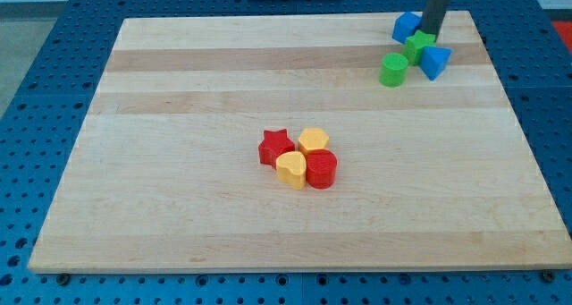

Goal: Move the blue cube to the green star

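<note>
The small blue plastic cube [407,25], light, hard and slidy, sits at ten o'clock of the green star [417,46]. My tip [430,36] is seen right of it and behind the star; nothing is held, no claw exists. A push is best given on its far flat side.

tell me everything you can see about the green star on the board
The green star is a small, bright green block that looks like matte plastic, with pointed lobes and a flat top, lying flat near the wooden board's top right corner. My tip sits at its upper edge, partly hidden by it. A blue cube lies just to its upper left, another blue block presses against its right side, and a green cylinder stands close at its lower left, seemingly touching.
</note>
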Robot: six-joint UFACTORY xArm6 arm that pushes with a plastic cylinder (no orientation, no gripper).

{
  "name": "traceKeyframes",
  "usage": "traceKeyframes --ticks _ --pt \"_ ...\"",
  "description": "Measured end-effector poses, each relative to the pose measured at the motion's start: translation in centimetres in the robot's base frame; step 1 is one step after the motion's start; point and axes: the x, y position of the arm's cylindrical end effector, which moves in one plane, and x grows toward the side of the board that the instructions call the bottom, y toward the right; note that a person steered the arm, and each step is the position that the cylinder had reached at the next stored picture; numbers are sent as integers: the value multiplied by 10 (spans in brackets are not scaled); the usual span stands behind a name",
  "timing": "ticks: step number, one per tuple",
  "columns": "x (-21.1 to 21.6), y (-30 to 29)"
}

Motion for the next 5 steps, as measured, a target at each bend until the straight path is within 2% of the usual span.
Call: traceKeyframes --ticks 1,2,3,5 --pt "12 -20" --pt "-3 -21" --pt "-42 7" --pt "-67 52"
